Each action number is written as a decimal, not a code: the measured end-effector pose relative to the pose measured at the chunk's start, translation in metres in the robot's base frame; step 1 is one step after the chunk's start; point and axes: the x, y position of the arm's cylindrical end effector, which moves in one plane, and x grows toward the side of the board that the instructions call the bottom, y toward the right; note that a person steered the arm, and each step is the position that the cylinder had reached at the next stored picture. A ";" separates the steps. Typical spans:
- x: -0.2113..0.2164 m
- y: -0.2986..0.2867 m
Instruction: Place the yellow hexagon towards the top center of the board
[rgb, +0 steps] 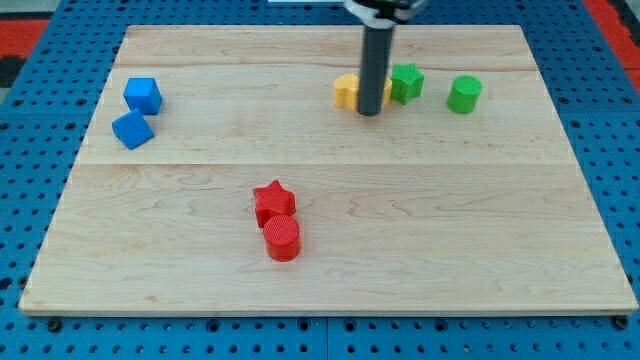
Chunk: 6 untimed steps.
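**Yellow hexagon nearly at top centre, tip pressed against it**

A pale wooden board (330, 250) lies on a blue pegboard surface, seen from the view's bottom edge looking up.

Nearest the camera, well below my tip and to its left, a red cylinder (283, 239) touches a red star (273, 201) just above it. Far to the tip's left, a blue cube (132, 129) sits just beside a second blue cube (143, 95), apart from everything else.

My tip (370, 112) is a bare rod end with nothing to open or close; it grips nothing and can only push. The yellow hexagon (347, 91) lies mostly to the tip's left, partly hidden by the rod, and a sliver of yellow also shows on the rod's right side. A green star (406, 82) stands just right of the rod, seemingly very close to it, and a green cylinder (464, 94) is further right.

The hexagon already looks close to the top centre. To finish well, I judge any remaining push should be short and slow, aimed through the block's middle so it does not spin off sideways, and angled away from the green star to avoid dragging that along.
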 end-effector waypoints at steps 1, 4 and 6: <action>0.005 -0.019; 0.000 0.057; -0.067 -0.056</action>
